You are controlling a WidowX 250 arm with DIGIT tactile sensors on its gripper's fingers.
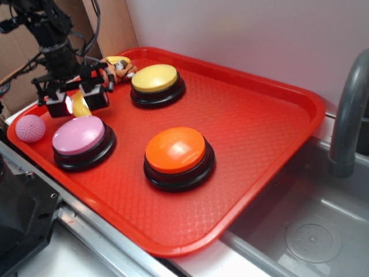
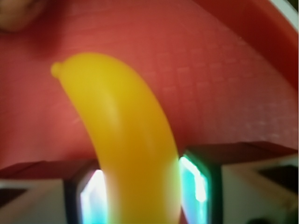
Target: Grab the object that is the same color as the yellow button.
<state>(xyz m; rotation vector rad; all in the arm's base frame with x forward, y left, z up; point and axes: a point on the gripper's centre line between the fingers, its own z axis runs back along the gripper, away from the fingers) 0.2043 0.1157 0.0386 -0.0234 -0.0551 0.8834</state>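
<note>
- Yellow banana (image 2: 126,140) sits right between the two jaws of the gripper (image 1: 78,99), at the back left of the red tray (image 1: 259,133).
- Both jaws press on its sides, so they look closed on it.
- It is the same colour as the yellow button (image 1: 154,78), which is close by on the tray.
- A pink button (image 1: 79,134), an orange button (image 1: 175,150), a pink ball (image 1: 30,127) and a tiger toy (image 1: 118,67) are on the tray too.
- I think the grab is nearly done.
- I cannot tell if the banana is off the tray yet, so a lift may be left.
</note>
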